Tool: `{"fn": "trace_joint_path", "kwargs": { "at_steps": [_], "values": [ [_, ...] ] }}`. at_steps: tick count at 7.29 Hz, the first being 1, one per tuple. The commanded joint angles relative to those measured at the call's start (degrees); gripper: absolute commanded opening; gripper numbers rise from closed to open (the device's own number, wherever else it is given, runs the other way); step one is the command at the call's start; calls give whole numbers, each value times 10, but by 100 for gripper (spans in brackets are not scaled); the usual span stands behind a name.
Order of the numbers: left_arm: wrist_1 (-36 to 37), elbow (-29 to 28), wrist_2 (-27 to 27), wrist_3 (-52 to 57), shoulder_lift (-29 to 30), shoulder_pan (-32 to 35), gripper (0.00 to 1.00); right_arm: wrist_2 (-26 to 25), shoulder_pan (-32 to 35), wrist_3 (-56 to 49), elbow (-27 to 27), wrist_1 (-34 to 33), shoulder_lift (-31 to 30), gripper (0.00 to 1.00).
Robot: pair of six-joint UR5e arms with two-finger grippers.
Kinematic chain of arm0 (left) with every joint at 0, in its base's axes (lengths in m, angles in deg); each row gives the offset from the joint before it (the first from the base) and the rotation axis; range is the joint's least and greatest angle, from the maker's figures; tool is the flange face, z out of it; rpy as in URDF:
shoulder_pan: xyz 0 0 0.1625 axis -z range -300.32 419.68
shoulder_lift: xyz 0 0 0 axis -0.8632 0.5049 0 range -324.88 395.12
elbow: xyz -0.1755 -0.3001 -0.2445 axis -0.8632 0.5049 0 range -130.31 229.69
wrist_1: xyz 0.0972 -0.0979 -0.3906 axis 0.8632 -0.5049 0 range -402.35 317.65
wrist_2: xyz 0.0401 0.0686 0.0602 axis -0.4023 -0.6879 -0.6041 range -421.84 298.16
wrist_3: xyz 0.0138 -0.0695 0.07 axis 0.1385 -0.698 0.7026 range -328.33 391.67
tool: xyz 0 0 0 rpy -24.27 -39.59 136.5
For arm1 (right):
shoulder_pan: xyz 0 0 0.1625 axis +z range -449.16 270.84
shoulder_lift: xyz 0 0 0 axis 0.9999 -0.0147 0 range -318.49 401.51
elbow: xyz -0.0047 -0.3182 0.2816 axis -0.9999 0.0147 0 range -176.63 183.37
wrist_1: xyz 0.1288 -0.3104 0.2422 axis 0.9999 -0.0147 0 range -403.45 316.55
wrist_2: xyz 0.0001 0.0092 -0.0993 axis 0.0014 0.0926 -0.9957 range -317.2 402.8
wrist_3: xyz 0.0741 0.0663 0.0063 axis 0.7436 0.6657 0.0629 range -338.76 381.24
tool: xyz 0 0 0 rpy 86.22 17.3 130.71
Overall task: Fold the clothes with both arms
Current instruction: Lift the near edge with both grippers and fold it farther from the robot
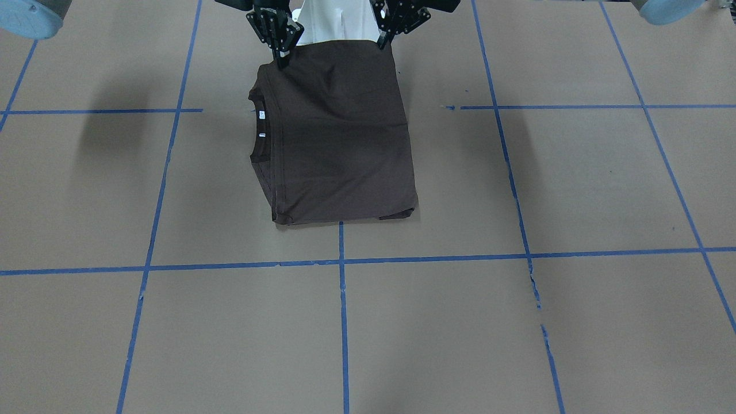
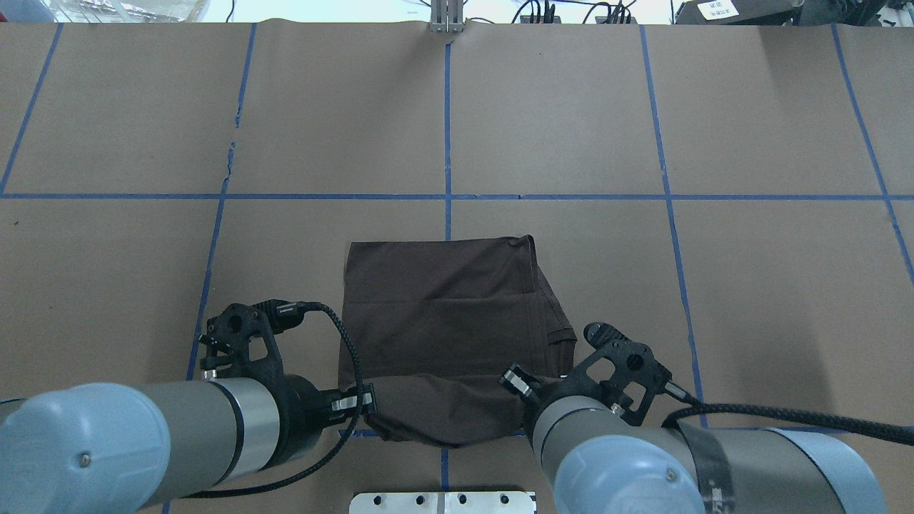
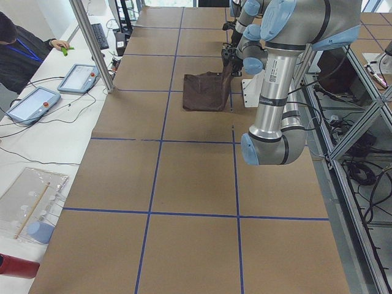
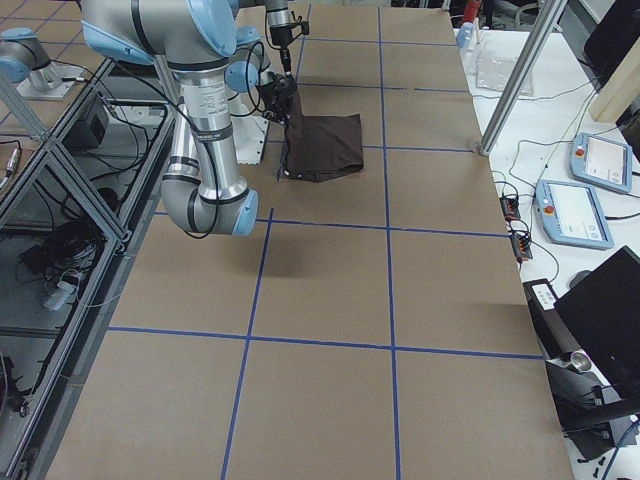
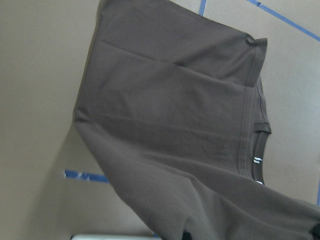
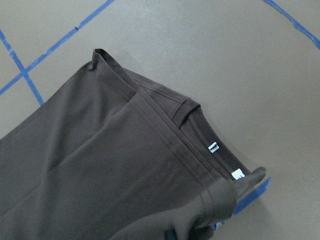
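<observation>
The dark brown T-shirt (image 1: 339, 138) lies folded into a rectangle on the brown table, close to the robot's base. Its collar with white tags (image 1: 261, 123) faces the robot's right side. My left gripper (image 1: 384, 40) and right gripper (image 1: 282, 57) are each shut on a corner of the shirt's edge nearest the base and hold that edge lifted off the table. From overhead the left gripper (image 2: 364, 400) and right gripper (image 2: 518, 382) flank the raised fold of the shirt (image 2: 450, 307). The wrist views show the shirt (image 5: 175, 115) and its collar tags (image 6: 215, 147) draped below.
The white pedestal base (image 2: 443, 502) stands just behind the shirt. Blue tape lines (image 1: 342, 259) divide the table into squares. A metal post (image 2: 446, 18) stands at the far edge. An operator (image 3: 18, 49) and control tablets (image 3: 76, 76) are at a side desk.
</observation>
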State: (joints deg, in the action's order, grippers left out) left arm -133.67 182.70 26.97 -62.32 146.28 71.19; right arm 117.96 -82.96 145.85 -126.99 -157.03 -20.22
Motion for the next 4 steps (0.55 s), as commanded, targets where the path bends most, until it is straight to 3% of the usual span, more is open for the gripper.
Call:
{"fn": "trace_joint_path", "kwargs": {
  "at_steps": [1, 4],
  "values": [
    [-2, -41, 2, 50, 16, 58, 0, 29, 67, -36, 67, 58, 18, 0],
    [-28, -125, 1, 64, 46, 97, 0, 35, 115, -74, 184, 173, 19, 0]
  ]
}}
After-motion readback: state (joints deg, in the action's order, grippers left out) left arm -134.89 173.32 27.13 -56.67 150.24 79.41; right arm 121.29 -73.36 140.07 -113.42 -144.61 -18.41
